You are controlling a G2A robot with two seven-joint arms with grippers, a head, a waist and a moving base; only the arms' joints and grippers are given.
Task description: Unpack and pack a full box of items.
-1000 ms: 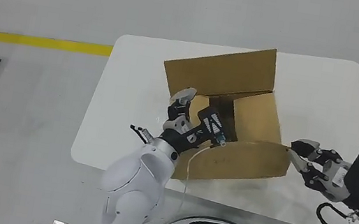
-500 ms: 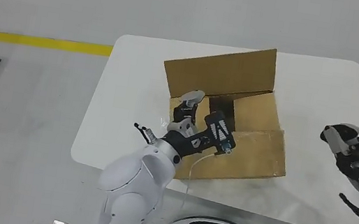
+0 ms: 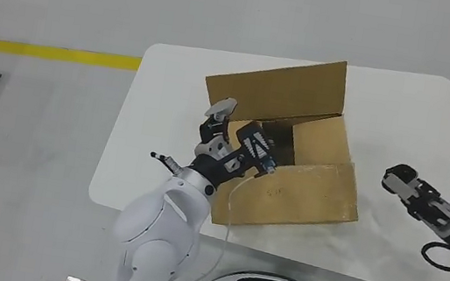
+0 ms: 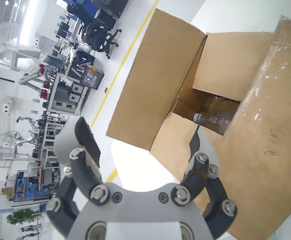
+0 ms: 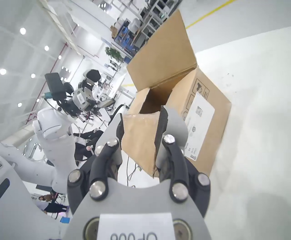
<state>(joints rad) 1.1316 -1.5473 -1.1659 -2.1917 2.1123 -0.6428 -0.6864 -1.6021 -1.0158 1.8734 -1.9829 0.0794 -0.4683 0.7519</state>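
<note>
The left hand (image 4: 138, 130) hangs open and empty at the end of the cardboard box (image 3: 296, 196), fingers spread, with the box's opening just ahead of it and below. Inside that opening, well beyond the fingertips, a clear plastic bottle (image 4: 214, 118) lies on its side against the box floor.

The way in is narrow. A taped flap (image 4: 261, 113) leans over much of the opening, and the end flaps stand close to either finger. As I judge it, a straight reach risks a finger catching on a flap edge and shoving or tipping the box across the bench (image 3: 164, 131), since nothing holds the box down. The bottle is a second worry: it is smooth, round and lying flat, so it could roll away from the closing fingers or squirt out of a shallow pinch.

The right hand (image 5: 142, 117) is open too and carries nothing. It sits apart from the box's far end, pointed at it, with bare bench between them. From there it cannot brace the box if the left hand pushes it.
</note>
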